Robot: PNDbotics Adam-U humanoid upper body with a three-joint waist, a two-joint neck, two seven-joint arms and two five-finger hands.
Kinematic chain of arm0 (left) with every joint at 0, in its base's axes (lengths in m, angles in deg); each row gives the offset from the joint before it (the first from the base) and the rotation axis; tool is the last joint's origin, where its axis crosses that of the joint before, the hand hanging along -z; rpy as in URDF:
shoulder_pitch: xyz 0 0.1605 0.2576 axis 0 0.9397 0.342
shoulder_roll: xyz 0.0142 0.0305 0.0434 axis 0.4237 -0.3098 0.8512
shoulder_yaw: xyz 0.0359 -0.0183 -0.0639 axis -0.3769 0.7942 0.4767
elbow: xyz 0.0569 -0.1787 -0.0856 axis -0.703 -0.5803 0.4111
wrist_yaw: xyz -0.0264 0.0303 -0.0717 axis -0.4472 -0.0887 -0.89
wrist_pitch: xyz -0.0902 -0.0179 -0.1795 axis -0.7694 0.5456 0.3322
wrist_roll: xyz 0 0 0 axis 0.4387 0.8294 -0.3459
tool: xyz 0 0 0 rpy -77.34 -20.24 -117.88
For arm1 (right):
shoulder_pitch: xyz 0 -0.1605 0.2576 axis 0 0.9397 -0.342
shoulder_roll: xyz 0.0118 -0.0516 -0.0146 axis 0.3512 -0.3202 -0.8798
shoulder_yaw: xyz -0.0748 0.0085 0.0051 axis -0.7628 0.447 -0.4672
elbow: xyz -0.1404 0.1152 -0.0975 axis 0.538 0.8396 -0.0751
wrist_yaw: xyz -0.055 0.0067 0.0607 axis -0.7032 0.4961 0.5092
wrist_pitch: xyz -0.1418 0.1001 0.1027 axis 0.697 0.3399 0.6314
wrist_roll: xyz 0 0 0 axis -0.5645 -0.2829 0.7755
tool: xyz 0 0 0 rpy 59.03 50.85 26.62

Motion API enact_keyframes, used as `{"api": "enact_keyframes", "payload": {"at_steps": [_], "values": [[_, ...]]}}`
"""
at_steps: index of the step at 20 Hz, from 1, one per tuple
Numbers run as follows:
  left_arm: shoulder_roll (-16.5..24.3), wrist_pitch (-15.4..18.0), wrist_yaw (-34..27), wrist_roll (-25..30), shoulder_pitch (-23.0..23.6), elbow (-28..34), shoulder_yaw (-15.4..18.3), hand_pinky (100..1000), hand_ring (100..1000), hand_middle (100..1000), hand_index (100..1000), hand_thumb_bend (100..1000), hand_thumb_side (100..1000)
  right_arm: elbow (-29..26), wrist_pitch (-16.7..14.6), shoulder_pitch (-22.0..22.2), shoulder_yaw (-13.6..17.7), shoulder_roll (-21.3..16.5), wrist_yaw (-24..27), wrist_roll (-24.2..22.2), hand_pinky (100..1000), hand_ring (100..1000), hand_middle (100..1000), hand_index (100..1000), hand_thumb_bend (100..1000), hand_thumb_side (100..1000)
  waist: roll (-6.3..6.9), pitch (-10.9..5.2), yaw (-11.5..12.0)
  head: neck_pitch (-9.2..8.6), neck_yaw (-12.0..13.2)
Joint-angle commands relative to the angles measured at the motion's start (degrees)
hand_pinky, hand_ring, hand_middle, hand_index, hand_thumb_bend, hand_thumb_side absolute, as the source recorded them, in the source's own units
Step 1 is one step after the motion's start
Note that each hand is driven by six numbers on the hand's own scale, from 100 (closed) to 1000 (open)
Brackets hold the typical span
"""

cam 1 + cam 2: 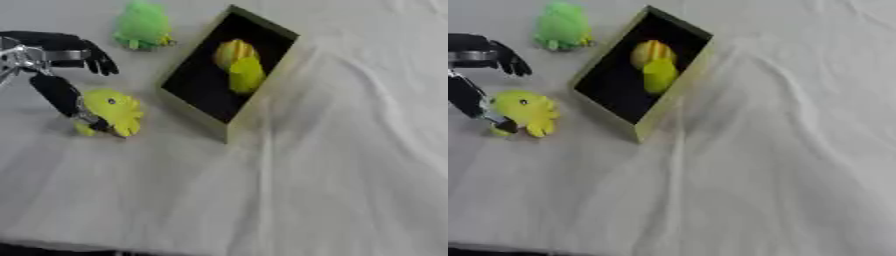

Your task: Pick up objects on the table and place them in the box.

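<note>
A yellow plush toy [115, 111] with a dark eye lies on the white cloth left of the box. My left hand [42, 52] hangs over it from the left edge. Its thumb [58, 93] reaches down against the toy's left side, while the fingers [98, 62] stay spread above and apart from the toy, so the hand is open. A green plush toy [142, 26] sits farther back. The box [198, 120] has an olive rim and a black inside, and it holds an orange-yellow thing [233, 51] and a yellow-green thing [248, 76]. My right hand shows in neither view.
A wrinkled white cloth [350, 165] covers the table, with folds running right of the box. The table's near edge [105, 246] shows at the bottom left.
</note>
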Motion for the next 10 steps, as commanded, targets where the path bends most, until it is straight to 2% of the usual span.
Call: {"api": "enact_keyframes", "payload": {"at_steps": [1, 6, 10], "values": [[0.75, 0.38, 0.73, -0.31, -0.47, -1.29, 0.54, 841, 817, 764, 876, 673, 320, -0.88, 0.19, -0.29, 0.57, -0.98, -0.22, -0.25, 905, 933, 611, 793, 100, 416, -0.1, -1.2, 0.0, -0.6, 0.35], [-0.1, 0.95, 1.61, -1.14, 0.16, -3.04, 0.52, 828, 807, 754, 866, 649, 306, -0.88, 0.4, -0.02, 0.67, -0.54, -0.31, -0.44, 906, 933, 609, 792, 100, 419, -0.33, -1.17, -0.1, -0.69, 0.61], [-0.52, 1.07, 2.27, -2.14, 0.51, -3.77, 0.41, 789, 770, 712, 835, 569, 291, -0.88, 0.49, 0.25, 0.75, -0.32, -0.43, -0.51, 908, 934, 606, 792, 100, 423, -0.44, -1.15, -0.15, -0.66, 0.72]]}}
